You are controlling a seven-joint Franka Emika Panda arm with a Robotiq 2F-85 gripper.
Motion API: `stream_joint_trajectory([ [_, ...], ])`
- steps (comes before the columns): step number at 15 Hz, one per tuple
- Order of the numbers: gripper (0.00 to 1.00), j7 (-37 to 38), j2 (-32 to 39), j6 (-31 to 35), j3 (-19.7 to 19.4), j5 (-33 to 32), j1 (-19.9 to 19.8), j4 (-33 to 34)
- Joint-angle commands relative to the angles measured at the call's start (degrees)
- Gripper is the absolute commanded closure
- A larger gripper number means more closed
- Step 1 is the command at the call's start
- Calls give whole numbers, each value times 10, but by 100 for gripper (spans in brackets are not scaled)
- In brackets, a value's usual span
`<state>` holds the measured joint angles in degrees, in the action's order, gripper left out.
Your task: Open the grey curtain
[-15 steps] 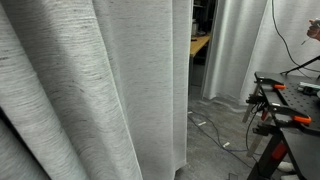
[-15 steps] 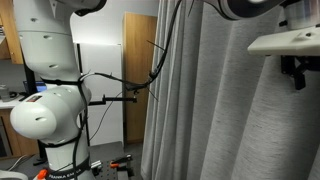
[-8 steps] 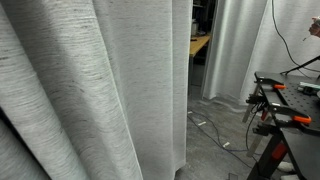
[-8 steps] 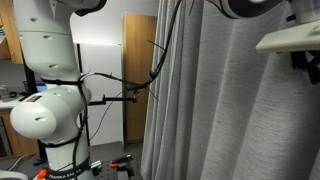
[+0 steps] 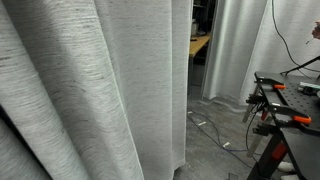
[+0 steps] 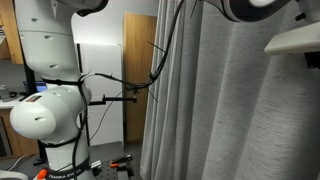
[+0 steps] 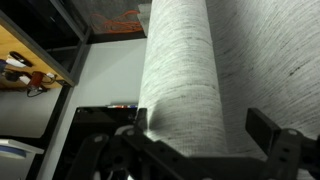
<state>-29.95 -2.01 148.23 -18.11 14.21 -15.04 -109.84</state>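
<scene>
The grey curtain (image 5: 90, 90) hangs in broad folds and fills most of both exterior views (image 6: 220, 110). In the wrist view one rounded fold of it (image 7: 180, 60) stands between my two dark fingers. My gripper (image 7: 204, 125) is open, its fingers spread wide on either side of that fold. The left finger presses a dent into the fabric. In an exterior view only the white wrist part (image 6: 298, 42) shows at the right edge, in front of the curtain; the fingers are out of frame there.
The white robot base (image 6: 50, 110) and a wooden door (image 6: 135, 60) stand beside the curtain. Beyond the curtain's edge are smoother white drapes (image 5: 235, 50), a wooden tabletop (image 5: 200, 45), cables on the floor (image 5: 210, 125) and a black bench with orange clamps (image 5: 285, 110).
The white wrist part has slid to the right along the curtain in an exterior view, almost out of frame. The curtain's edge looks unmoved.
</scene>
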Motion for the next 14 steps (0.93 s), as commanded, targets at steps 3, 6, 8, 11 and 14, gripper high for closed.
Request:
stream_joint_trajectory([
  [3,29,-17,8,49,-3,20,-6,-1],
  [6,55,-13,7,66,-4,17,-8,-3],
  [8,70,-12,4,67,-7,16,-5,-10],
  [11,92,-16,-6,35,-2,22,1,-24],
  [14,100,-20,-13,-6,12,32,9,-44],
])
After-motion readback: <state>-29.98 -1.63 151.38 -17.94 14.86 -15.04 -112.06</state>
